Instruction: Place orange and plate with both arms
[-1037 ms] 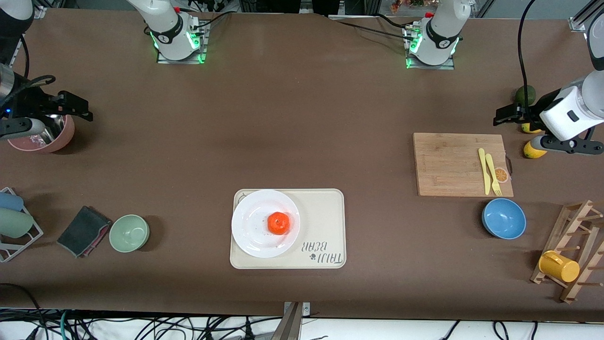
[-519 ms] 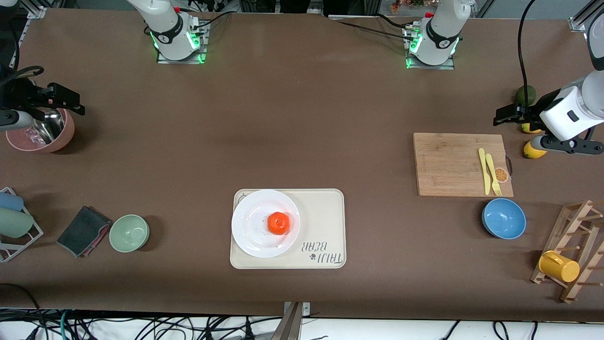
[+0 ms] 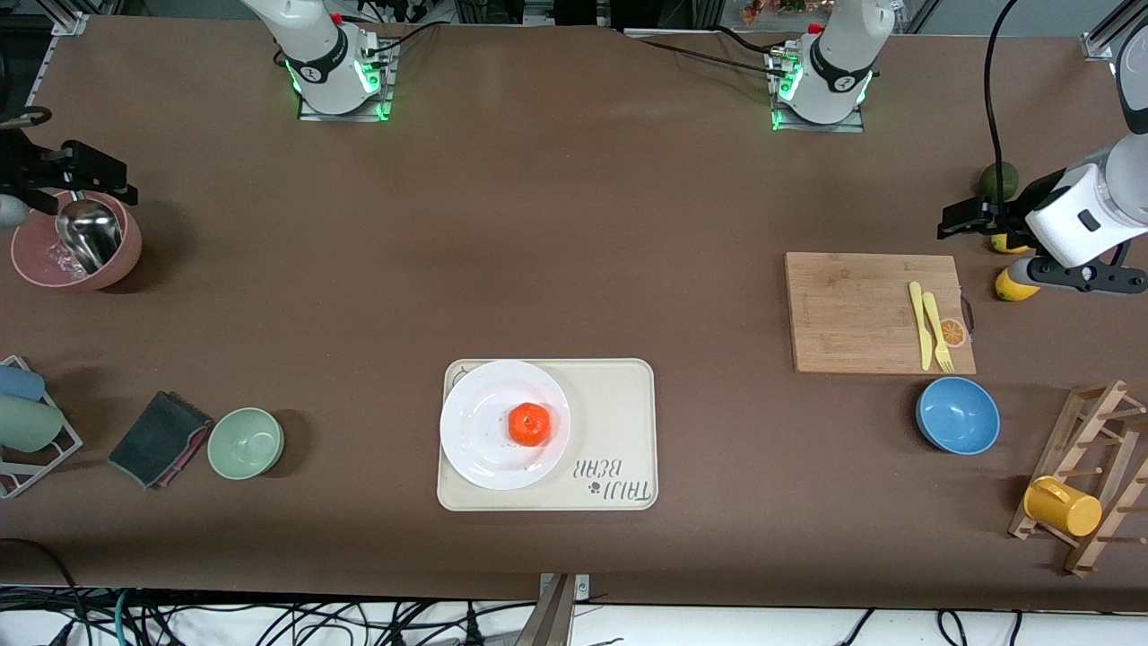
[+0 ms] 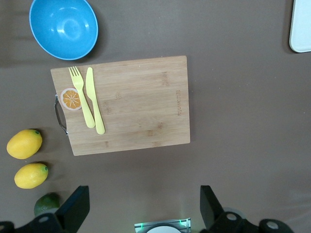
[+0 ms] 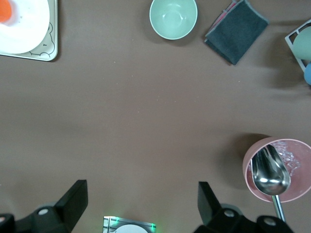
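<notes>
The orange (image 3: 529,423) sits on the white plate (image 3: 475,435), which rests on the cream bear tray (image 3: 614,413) near the front camera. In the right wrist view the plate (image 5: 26,26) and a sliver of the orange (image 5: 4,9) show at the edge. My right gripper (image 3: 85,175) is open and empty over the table beside the pink bowl, far from the plate; its jaws (image 5: 141,204) stand wide apart. My left gripper (image 3: 964,218) is open and empty beside the lemons, with jaws (image 4: 143,206) wide apart.
A pink bowl (image 3: 126,251) holds a metal spoon. A green bowl (image 3: 246,442) and dark cloth (image 3: 160,438) lie toward the right arm's end. A cutting board (image 3: 852,309) with yellow cutlery, a blue bowl (image 3: 958,414), lemons (image 3: 1013,285), a lime (image 3: 997,179) and a mug rack (image 3: 1090,475) lie toward the left arm's end.
My right gripper has risen a little. The left arm, orange and plate have not moved.
</notes>
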Controlling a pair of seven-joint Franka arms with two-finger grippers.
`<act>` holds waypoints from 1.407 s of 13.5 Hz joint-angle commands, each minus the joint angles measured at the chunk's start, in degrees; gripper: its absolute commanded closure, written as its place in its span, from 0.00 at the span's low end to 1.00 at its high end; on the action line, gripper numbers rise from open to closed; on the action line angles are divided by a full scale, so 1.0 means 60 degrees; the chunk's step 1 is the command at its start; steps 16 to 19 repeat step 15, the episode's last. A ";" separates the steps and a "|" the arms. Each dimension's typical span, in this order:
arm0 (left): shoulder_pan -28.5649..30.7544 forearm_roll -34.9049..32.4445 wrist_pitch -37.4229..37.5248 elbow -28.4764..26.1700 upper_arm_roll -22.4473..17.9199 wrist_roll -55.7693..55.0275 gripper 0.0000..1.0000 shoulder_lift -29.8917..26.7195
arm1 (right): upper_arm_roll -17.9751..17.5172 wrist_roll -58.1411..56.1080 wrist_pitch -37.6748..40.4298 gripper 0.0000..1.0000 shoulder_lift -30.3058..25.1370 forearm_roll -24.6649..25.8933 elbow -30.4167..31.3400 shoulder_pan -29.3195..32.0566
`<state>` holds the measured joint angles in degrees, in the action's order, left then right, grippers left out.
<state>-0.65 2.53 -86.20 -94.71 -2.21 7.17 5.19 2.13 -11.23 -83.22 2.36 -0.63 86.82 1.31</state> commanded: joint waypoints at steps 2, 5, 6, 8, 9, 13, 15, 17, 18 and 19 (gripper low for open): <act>-0.0037 0.0209 0.0143 0.0185 -0.0042 0.0020 0.00 0.0058 | 0.0055 -0.0003 0.0290 0.00 0.0120 0.0163 -0.0261 0.0031; -0.0037 0.0209 0.0143 0.0185 -0.0056 0.0035 0.00 0.0058 | 0.0026 -0.0018 0.0247 0.00 0.0135 0.0076 -0.0261 -0.0012; -0.0037 0.0209 0.0143 0.0185 -0.0042 0.0020 0.00 0.0058 | -0.0033 0.0055 0.0247 0.00 0.0135 0.0061 -0.0261 -0.0042; -0.0037 0.0209 0.0143 0.0185 -0.0042 0.0020 0.00 0.0058 | -0.0048 0.0055 0.0232 0.00 0.0135 0.0076 -0.0261 -0.0057; -0.0037 0.0209 0.0143 0.0185 -0.0042 0.0020 0.00 0.0058 | -0.0004 0.0012 0.0232 0.00 0.0149 0.0061 -0.0261 -0.0042; -0.0023 0.0209 0.0143 0.0185 -0.0042 0.0035 0.00 0.0058 | -0.0004 0.0085 0.0173 0.00 0.0237 0.0032 -0.0261 -0.0042; -0.0052 0.0209 0.0143 0.0171 -0.0042 0.0020 0.00 0.0058 | 0.0025 0.0026 0.0188 0.00 0.0252 0.0032 -0.0261 0.0002; -0.0052 0.0209 0.0143 0.0171 -0.0042 0.0020 0.00 0.0058 | 0.0025 0.0026 0.0188 0.00 0.0252 0.0032 -0.0261 0.0002; -0.0052 0.0209 0.0143 0.0171 -0.0042 0.0020 0.00 0.0058 | 0.0025 0.0026 0.0188 0.00 0.0252 0.0032 -0.0261 0.0002; -0.0052 0.0209 0.0143 0.0171 -0.0042 0.0020 0.00 0.0058 | 0.0025 0.0026 0.0188 0.00 0.0252 0.0032 -0.0261 0.0002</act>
